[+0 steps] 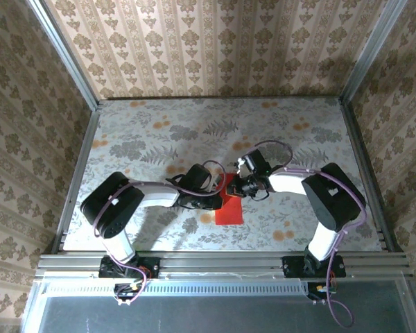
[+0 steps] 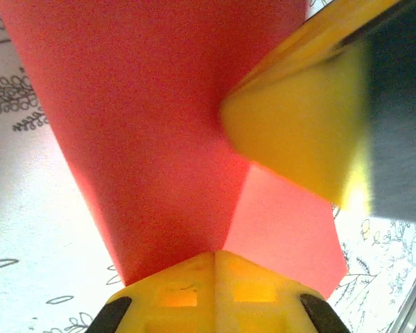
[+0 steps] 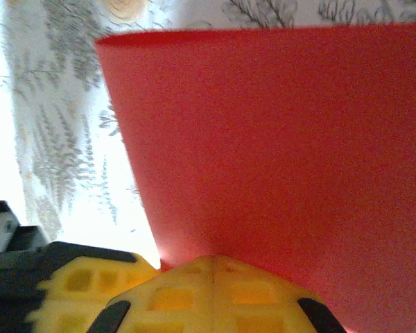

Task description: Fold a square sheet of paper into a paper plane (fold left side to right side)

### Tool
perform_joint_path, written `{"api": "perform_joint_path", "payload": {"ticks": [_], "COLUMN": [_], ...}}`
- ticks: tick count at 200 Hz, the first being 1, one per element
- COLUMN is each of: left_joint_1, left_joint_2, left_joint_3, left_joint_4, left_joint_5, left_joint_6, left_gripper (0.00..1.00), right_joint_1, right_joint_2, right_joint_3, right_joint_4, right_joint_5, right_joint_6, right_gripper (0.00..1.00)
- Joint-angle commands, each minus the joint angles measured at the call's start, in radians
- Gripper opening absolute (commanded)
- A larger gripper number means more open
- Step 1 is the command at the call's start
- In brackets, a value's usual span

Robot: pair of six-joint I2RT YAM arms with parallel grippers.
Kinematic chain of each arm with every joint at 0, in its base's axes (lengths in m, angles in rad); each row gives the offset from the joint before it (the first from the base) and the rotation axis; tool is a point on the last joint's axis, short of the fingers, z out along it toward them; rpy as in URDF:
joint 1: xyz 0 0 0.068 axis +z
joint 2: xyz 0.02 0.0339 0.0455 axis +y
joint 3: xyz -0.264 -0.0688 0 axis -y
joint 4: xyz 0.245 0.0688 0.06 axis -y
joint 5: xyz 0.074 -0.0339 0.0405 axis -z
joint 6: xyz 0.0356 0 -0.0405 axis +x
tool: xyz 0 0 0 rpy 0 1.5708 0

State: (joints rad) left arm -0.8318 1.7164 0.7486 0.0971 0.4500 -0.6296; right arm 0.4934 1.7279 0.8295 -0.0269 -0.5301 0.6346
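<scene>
Plainly, the square sheet of paper (image 1: pixel 229 211) is the one bright red thing on the floral-patterned table (image 1: pixel 159 132). It sits between the two tools, its near part lying flat just in front of them and its far part raised up to their tips. Its surface is smooth, matte and unprinted. From the left wrist, the paper (image 2: pixel 145 125) fans out ahead of the left gripper (image 2: pixel 215 260) as a broad darker panel and a smaller, paler panel to the right, the two meeting along a sharp crease that runs down into the fingertips. The yellow jaws are pressed together, pinching the sheet at that crease. From the right wrist, the paper (image 3: pixel 277 139) spreads wide and uncreased ahead of the right gripper (image 3: pixel 213 262), whose jaws are likewise squeezed together on its edge. The two tools stand close beside each other.
</scene>
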Motion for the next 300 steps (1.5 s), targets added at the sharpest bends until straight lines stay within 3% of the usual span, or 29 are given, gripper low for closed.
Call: {"api": "perform_joint_path", "payload": {"ticks": [1, 62, 130, 300], "left_joint_1": [-0.024, -0.047, -0.047, 0.048], "left_joint_2": [0.007, 0.007, 0.019, 0.053], "left_joint_3": [-0.049, -0.047, -0.030, 0.054], "left_joint_4": [-0.030, 0.004, 0.007, 0.099], "left_joint_5": [-0.050, -0.066, -0.055, 0.030], "left_joint_6": [-0.069, -0.122, -0.117, -0.043], "left_gripper": [0.00, 0.00, 0.00, 0.00], "right_joint_1": [-0.013, 0.020, 0.049, 0.051], "right_joint_2": [-0.095, -0.230, -0.142, -0.025], "right_joint_3": [-0.013, -0.182, -0.230, -0.223], "right_joint_4": [-0.074, 0.017, 0.098, -0.080], "right_joint_5": [-0.001, -0.093, -0.104, 0.044], "right_joint_6": [-0.020, 0.074, 0.091, -0.012], "right_gripper": [0.00, 0.00, 0.00, 0.00]}}
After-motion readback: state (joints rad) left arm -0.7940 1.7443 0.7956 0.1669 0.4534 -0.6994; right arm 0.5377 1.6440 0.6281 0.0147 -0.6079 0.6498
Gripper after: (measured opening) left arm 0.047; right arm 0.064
